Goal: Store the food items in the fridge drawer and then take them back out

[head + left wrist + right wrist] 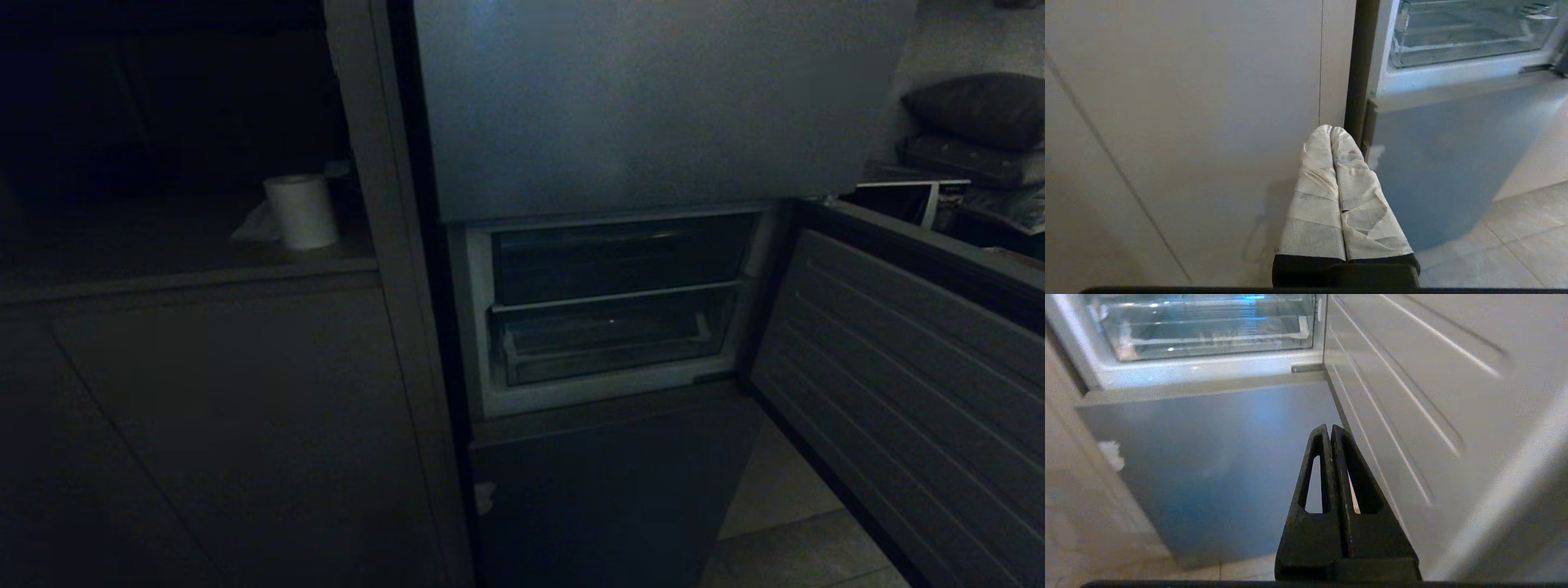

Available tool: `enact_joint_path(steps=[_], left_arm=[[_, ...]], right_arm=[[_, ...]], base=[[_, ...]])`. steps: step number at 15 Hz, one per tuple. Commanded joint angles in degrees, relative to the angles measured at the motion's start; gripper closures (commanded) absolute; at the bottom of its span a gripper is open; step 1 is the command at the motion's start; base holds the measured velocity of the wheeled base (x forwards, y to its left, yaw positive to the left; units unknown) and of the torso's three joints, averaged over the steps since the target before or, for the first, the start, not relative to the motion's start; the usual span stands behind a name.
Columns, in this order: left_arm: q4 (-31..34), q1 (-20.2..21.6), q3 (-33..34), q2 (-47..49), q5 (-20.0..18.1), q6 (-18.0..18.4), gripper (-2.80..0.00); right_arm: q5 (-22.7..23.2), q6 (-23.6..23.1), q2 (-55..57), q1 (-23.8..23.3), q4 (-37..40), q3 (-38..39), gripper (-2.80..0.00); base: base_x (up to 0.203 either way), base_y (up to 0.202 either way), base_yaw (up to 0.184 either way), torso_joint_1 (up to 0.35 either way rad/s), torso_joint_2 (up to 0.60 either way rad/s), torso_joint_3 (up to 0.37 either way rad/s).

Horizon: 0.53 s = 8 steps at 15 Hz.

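Note:
The fridge's middle door (898,392) stands swung open to the right. Inside is the clear fridge drawer (612,339), pushed in under a flat shelf (620,257). The drawer also shows in the left wrist view (1470,36) and the right wrist view (1208,330), with nothing red in it. The food items are out of view. My left gripper (1331,130), its fingers wrapped in pale tape, is shut and empty, low beside the fridge's left edge. My right gripper (1329,428), black, is shut and empty, low before the bottom door, next to the open door. Neither arm shows in the head view.
A white paper roll (300,211) stands on the counter left of the fridge, above a beige cabinet front (1188,122). The bottom fridge door (612,490) is closed. Dark cushions (976,110) lie at the far right behind the open door. Tiled floor (800,547) shows below.

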<state>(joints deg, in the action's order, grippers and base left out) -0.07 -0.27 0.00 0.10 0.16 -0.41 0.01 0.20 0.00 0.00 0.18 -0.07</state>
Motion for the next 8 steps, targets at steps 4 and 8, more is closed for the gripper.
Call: enact_joint_path(steps=[4, 8], left_arm=[[0.0, 0.0, 0.0, 0.0, 0.0, 0.0, 0.0], [0.0, 0.0, 0.0, 0.0, 0.0, 0.1, 0.0]], right_arm=[[0.1, 0.0, 0.0, 0.0, 0.0, 0.1, 0.0], [0.1, 0.0, 0.0, 0.0, 0.0, 0.0, 0.0]], base=[[0.182, 0.0, -0.001, 0.006, 0.0, 0.004], [0.0, 0.0, 0.0, 0.0, 0.0, 0.0]])
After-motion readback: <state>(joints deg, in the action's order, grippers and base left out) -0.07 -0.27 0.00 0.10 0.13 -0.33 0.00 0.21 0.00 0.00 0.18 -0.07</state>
